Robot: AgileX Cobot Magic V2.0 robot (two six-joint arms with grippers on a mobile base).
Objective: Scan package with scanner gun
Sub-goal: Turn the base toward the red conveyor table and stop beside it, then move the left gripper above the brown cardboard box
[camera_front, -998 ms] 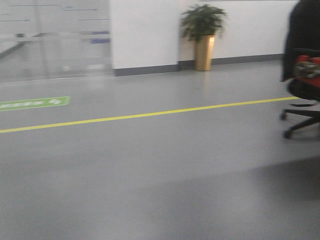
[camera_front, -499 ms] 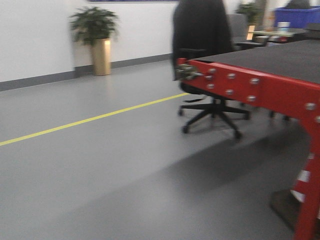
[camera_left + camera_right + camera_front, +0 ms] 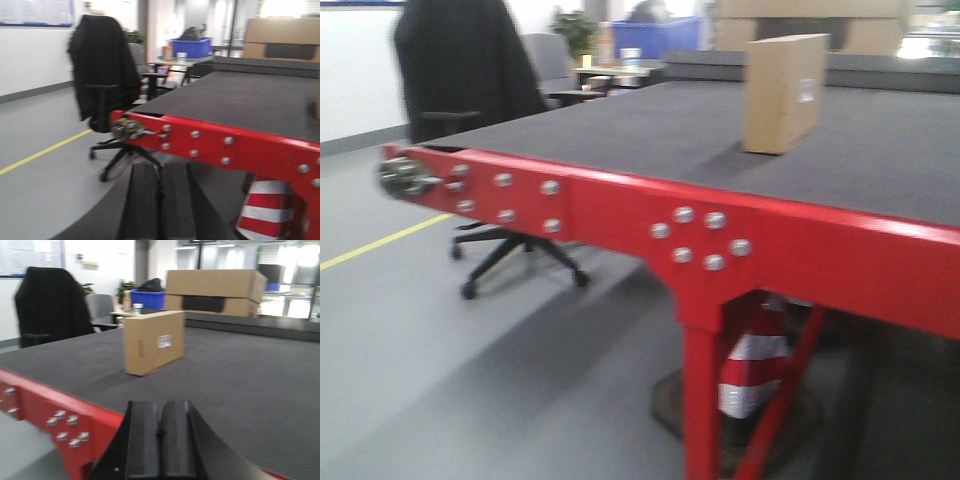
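Package [image 3: 152,342], one only, stands on its long edge on the dark felt top of the table [image 3: 620,130], a little in from the red near edge and well apart from the bolted left corner. Standing up this way, its small white label [image 3: 164,341] faces sideways into open air, which I judge suits a scanner's line of sight.

Nearest the cameras, the left gripper [image 3: 160,200] and right gripper [image 3: 160,440] each have both fingers pressed together with nothing between them. That probably makes sense, since the package still stands on the table. Both hang short of the table's edge.

Under the table sits one striped cone [image 3: 755,370]. One office chair [image 3: 460,70], draped in black, stands off the left corner. Beyond the package, at the far edge, are what look like two bigger boxes [image 3: 215,285], stacked. No scanner gun shows in any view.
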